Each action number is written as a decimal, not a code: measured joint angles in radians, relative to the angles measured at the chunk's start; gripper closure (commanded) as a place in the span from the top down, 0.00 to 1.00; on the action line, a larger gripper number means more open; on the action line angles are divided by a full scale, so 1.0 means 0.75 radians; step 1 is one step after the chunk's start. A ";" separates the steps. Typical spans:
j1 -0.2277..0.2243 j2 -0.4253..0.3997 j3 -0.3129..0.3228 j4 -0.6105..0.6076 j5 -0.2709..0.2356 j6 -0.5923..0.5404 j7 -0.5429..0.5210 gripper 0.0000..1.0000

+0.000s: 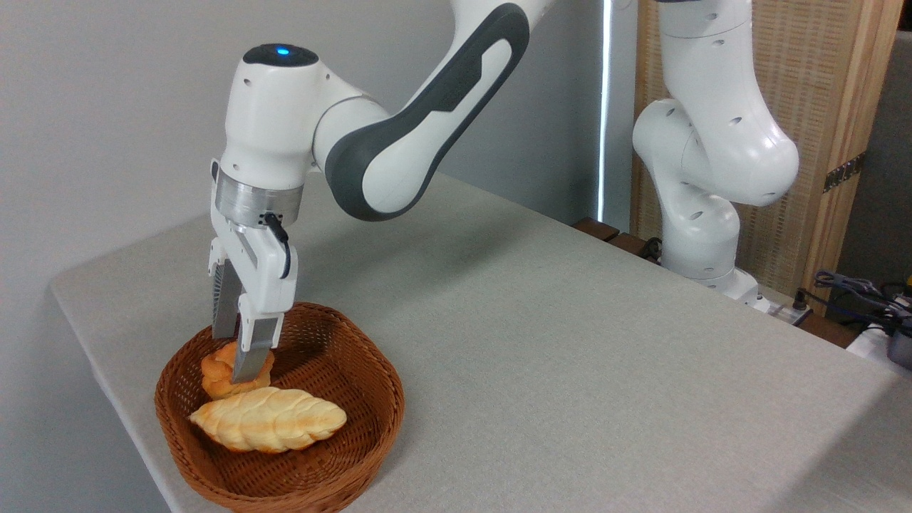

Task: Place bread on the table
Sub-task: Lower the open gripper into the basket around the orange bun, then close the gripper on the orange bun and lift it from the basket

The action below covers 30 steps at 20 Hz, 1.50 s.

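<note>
**Claw straddles the bun inside the basket**

The bun [222,376] sits in the back-left part of the basket [370,399], which rests near the worktop's [570,342] left front corner. A longer braided loaf [269,420] lies just in front of the bun, touching or nearly touching it, its long axis running left to right across the basket.

The claw [239,353] points down at a tilt from above, and the bun lies directly under and between its fingers [253,350]. One finger stands in front of the bun on the near side; the other drops behind it on the far-left side. The fingers are set apart with the bun between them. They do not yet press on it.

The bun is round, so it has no long axis to line up with; what counts is that it lies centred in the gap, which looks about right from here. My reading is that the grasp has not begun to close, with the lift not yet made. The bare worktop stretches to the right of the basket, so the carry would go up over the rim and rightward. The loaf, being so close, could be nudged or dragged if the front finger catches it.
</note>
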 measured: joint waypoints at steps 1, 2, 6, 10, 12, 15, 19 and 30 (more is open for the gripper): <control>0.000 0.008 -0.001 0.000 0.001 0.014 0.000 0.65; 0.001 0.013 -0.002 0.000 0.001 0.029 0.000 0.50; 0.003 0.015 -0.003 0.000 0.001 0.041 0.015 0.21; 0.008 0.015 -0.005 0.000 0.001 0.041 0.041 0.21; 0.010 0.015 -0.005 0.000 0.001 0.041 0.045 0.21; 0.011 0.015 -0.005 0.001 0.001 0.041 0.054 0.21; 0.018 0.012 -0.006 0.010 0.001 0.043 0.054 0.21; 0.048 -0.242 0.035 0.031 -0.010 -0.279 0.046 0.26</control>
